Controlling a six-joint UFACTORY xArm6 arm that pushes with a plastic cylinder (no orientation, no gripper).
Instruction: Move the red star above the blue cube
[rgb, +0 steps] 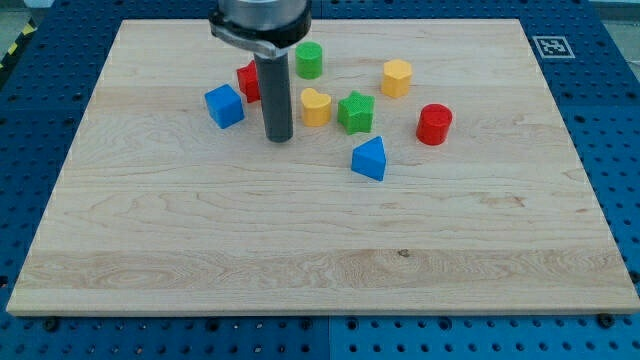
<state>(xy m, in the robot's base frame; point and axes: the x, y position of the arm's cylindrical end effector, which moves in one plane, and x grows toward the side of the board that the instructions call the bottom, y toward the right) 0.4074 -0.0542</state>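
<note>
Worktop (300, 260): pale wooden board with visible grain, rectangular, lying on a blue perforated base (610, 150). Small black-and-white square marker (552, 46) beyond the board's corner at the view's top right. Yellow-and-black striped edge (15, 45) at the view's top left.

Tool: straight dark rod, no jaws to spread or press together, pinching nothing. My tip (278, 138) set on the board between the blue plastic cube (224, 105) and the yellow plastic heart-shaped block (316, 106), just beside neither, closer to the heart.

Red plastic star (247, 80): partly hidden behind the rod, only its left portion showing; just up and to the view's right of the blue cube, near it, contact not discernible.

Green plastic cylinder (309, 60): toward the view's top, right of the rod.
Green plastic star (355, 112): just right of the yellow heart.
Yellow plastic hexagonal block (396, 77): up and right of the green star.
Red plastic cylinder (434, 124): furthest toward the view's right.
Blue plastic triangular block (369, 159): below the green star, lowest in the group.
</note>
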